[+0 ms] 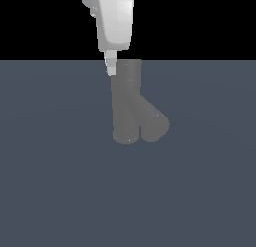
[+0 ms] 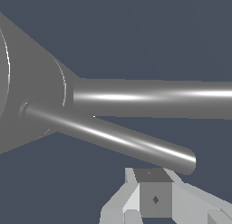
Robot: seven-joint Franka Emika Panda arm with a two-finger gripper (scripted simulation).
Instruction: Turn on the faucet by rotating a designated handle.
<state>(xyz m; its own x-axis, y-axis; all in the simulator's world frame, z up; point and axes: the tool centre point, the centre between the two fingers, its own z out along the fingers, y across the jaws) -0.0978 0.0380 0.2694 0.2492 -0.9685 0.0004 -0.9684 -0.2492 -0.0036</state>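
The faucet point(image 1: 128, 111) is a matte grey Y-shaped body standing mid-scene, its spout point(image 1: 152, 123) branching toward the exterior view's right. My white gripper point(image 1: 111, 66) hangs at the body's top, on the exterior view's left side of it. In the wrist view, the handle point(image 2: 118, 139) is a thin silver rod slanting out from the faucet's top point(image 2: 31, 91). Its free end sits just beyond my fingertips point(image 2: 154, 196), apart from them. A second silver rod point(image 2: 154, 98) runs out of frame. My fingers show no gap between them and hold nothing.
A flat blue-grey floor point(image 1: 200, 191) surrounds the faucet on all sides. The white wrist and hand body point(image 1: 115, 21) rise above the faucet's top against a black background.
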